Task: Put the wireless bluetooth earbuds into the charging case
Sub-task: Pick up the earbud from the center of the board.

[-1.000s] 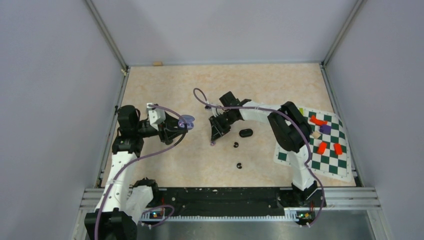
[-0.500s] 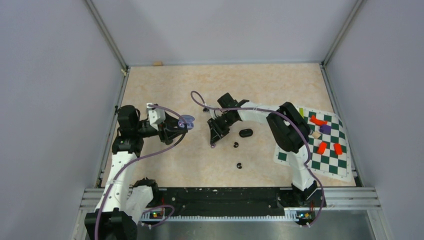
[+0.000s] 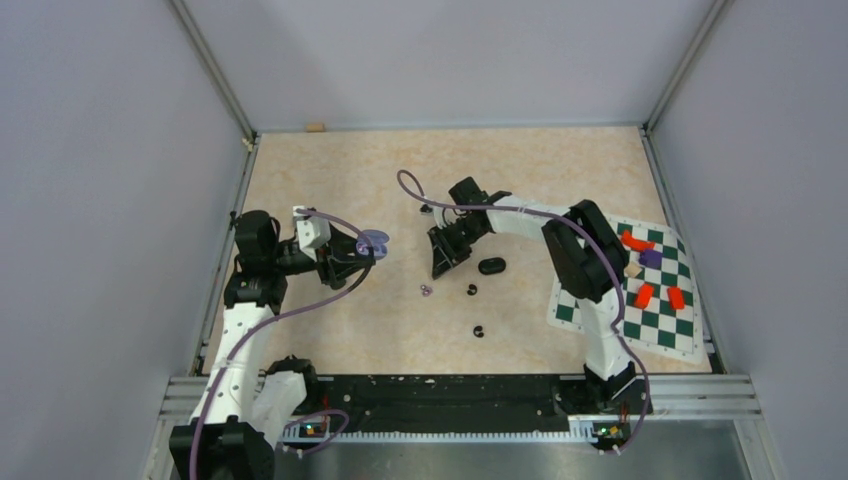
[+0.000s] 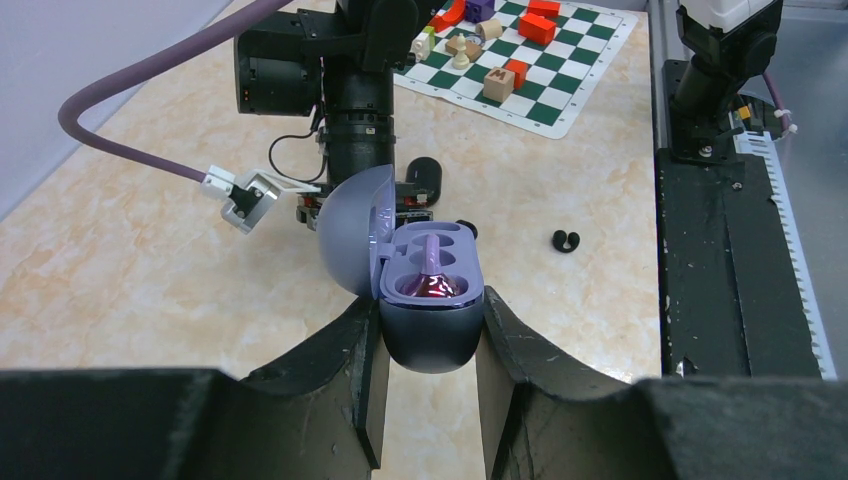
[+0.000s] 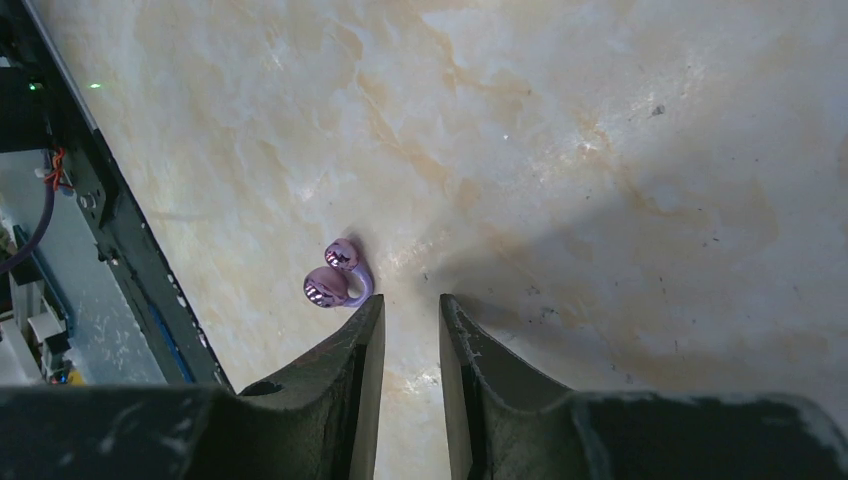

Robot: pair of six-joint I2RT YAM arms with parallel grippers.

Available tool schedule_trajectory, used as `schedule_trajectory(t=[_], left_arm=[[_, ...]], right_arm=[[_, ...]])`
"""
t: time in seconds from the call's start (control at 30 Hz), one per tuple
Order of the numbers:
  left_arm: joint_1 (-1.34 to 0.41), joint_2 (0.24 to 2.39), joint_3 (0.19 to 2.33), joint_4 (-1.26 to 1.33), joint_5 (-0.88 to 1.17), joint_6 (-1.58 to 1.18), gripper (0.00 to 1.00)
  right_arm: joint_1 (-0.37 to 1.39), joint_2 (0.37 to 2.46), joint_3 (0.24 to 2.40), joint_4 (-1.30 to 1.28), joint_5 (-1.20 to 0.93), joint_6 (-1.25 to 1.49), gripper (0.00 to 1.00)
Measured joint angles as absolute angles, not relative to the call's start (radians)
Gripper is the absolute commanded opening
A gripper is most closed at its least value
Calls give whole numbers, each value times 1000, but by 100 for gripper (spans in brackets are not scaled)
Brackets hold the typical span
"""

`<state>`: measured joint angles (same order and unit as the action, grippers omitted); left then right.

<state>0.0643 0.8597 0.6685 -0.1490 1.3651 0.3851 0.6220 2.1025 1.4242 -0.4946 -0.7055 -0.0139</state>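
Observation:
My left gripper (image 4: 432, 303) is shut on a purple charging case (image 4: 432, 335), held above the table with its lid (image 4: 350, 235) open. One pale purple earbud (image 4: 430, 282) sits in a well of the case. A second purple earbud (image 5: 335, 278) lies on the table just left of my right gripper's (image 5: 410, 305) fingertips. That gripper is narrowly open with nothing between its jaws. From above, the same earbud (image 3: 425, 290) lies below the right gripper (image 3: 440, 262), and two black earbuds (image 3: 472, 290) (image 3: 479, 331) lie loose on the table.
A shut black case (image 3: 491, 266) lies right of the right gripper. A chessboard mat (image 3: 660, 320) with red, orange and purple blocks (image 3: 645, 295) lies at the right edge. Metal rails (image 3: 460, 390) run along the near edge.
The right gripper has drawn back to the right, away from the purple earbud, which now lies uncovered on the table. The left arm and the case have not moved.

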Motion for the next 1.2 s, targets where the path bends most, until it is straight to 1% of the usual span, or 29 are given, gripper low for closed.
schedule_trajectory(t=[0.47, 0.9, 1.2], left_arm=[[65, 860, 668, -149, 1369, 385, 0], [66, 860, 667, -149, 1369, 387, 0], [68, 860, 665, -149, 1369, 387, 0]], right_arm=[[621, 2118, 1468, -596, -677, -43, 23], [699, 2130, 1488, -657, -683, -72, 23], [701, 2133, 1488, -658, -694, -67, 24]])
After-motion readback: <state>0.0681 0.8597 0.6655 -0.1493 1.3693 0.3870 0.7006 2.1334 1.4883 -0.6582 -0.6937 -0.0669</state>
